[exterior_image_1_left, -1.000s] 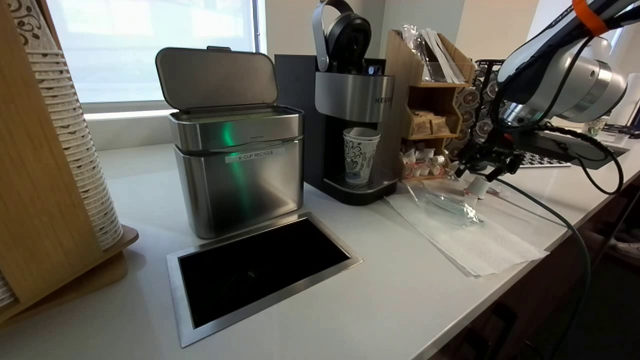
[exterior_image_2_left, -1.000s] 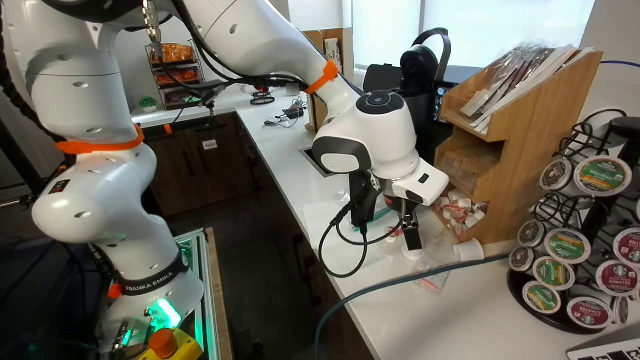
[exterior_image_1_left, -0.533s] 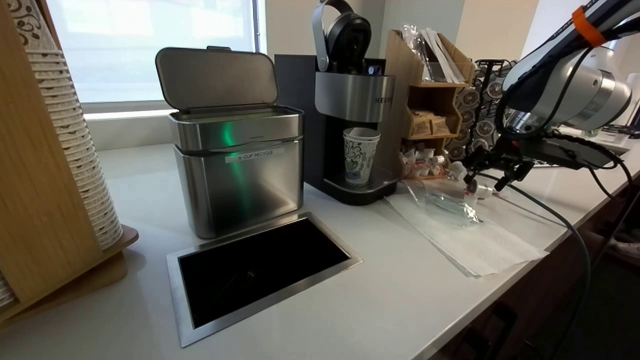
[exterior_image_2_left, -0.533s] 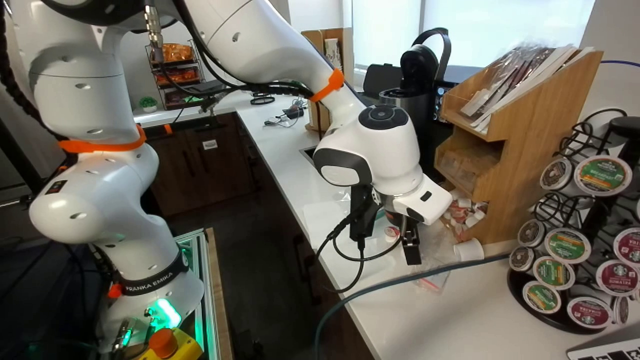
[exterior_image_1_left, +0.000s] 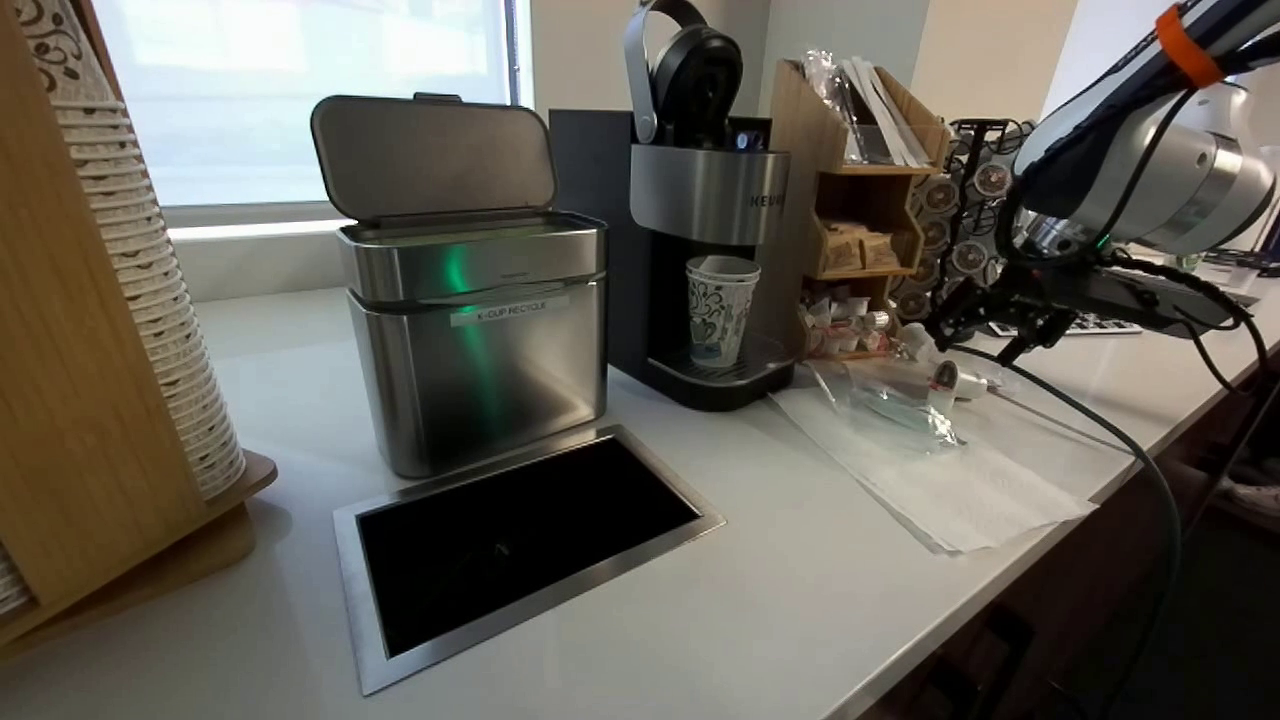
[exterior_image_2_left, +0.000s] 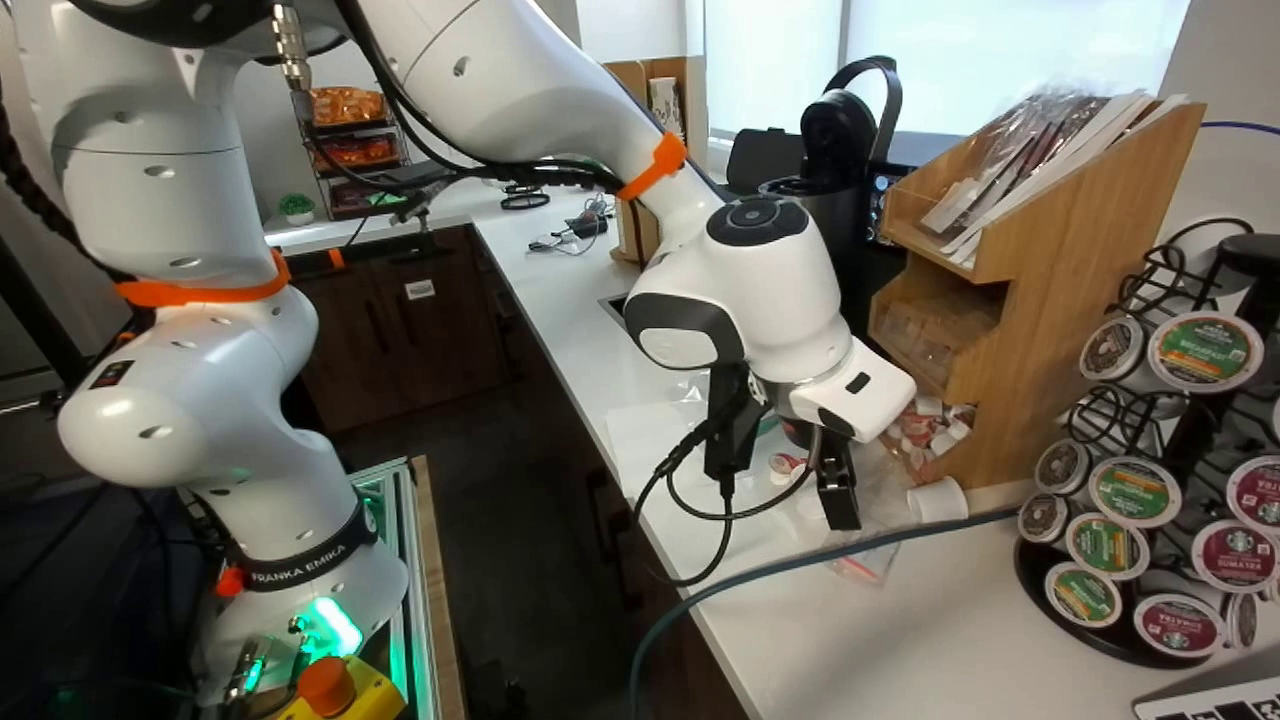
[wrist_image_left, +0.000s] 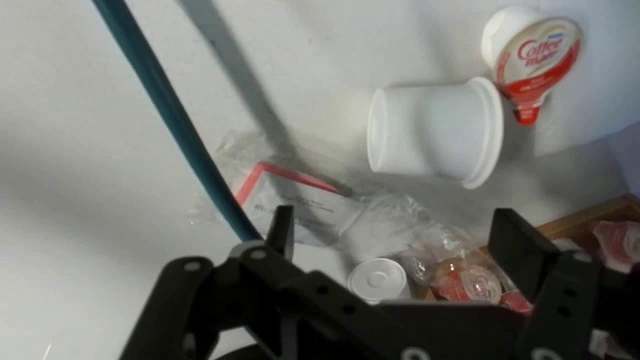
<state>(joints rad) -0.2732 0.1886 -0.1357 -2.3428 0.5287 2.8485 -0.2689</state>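
– Finding the white cup (wrist_image_left: 432, 132) lying on its side on the counter (wrist_image_left: 90, 165) now, after standing nearly upright a second ago; also seeing the gripper (exterior_image_1_left: 971, 353) shifted slightly farther from the coffee machine (exterior_image_1_left: 705, 195) in an exterior view.

– Gripping anything?

– Holding nothing. Spreading both fingers (wrist_image_left: 512, 240) far apart and pointing them down at the counter.

– Hovering close to the cup?

– Hanging just above it, visibly apart; looking past the fingers onto its pale side in the wrist view.

– Seeing anything beside the cup?

– Turning its wider rim toward a red-and-white creamer (wrist_image_left: 540, 55), either touching it or sitting just beside, and failing to tell which from here.

– Noting anything else around?

– Showing a crumpled clear bag (wrist_image_left: 395, 217) and a red-edged packet (wrist_image_left: 307, 205), then a small white container (wrist_image_left: 377, 280) near the wooden organizer (exterior_image_2_left: 1080, 270).

– Spotting the teal cable (wrist_image_left: 165, 105) as well?

– Crossing in front of the packet's corner in the wrist view, curving across the counter in both exterior views and dropping past its front edge.
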